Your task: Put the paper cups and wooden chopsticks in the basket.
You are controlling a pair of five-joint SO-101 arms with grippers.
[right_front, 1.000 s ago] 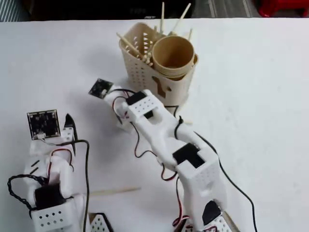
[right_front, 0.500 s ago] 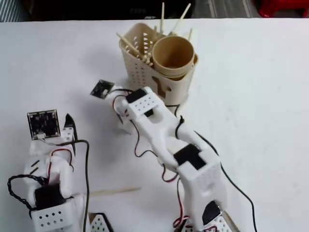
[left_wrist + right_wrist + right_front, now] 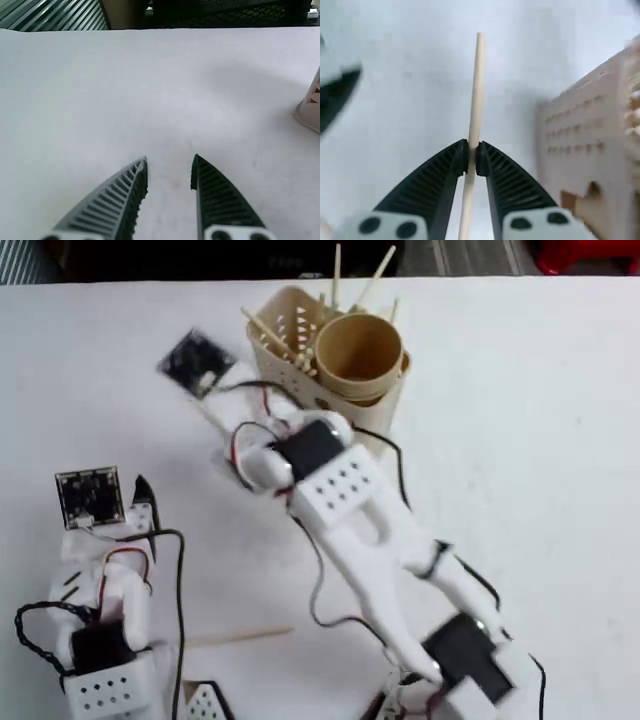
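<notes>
The cream perforated basket [image 3: 290,390] stands at the table's far middle, with a paper cup [image 3: 358,355] and several wooden chopsticks [image 3: 268,332] in it. My right arm [image 3: 335,485] stretches up to the basket's left front side. In the right wrist view my right gripper [image 3: 472,150] is shut on a wooden chopstick [image 3: 477,85] above the table, with the basket wall [image 3: 585,150] just beside it. My left gripper [image 3: 169,172] is open and empty over bare table, at the near left [image 3: 142,498]. Another chopstick [image 3: 240,636] lies on the table near the front edge.
The white table [image 3: 540,440] runs free to the right of the basket and along the far left. A corner of the basket [image 3: 311,107] edges into the left wrist view. A dark fingertip of the left arm [image 3: 335,97] appears beside my right gripper's view.
My right arm has risen and swung towards the far left of the basket, its wrist turning upward with the chopstick. The left arm has stayed still.
</notes>
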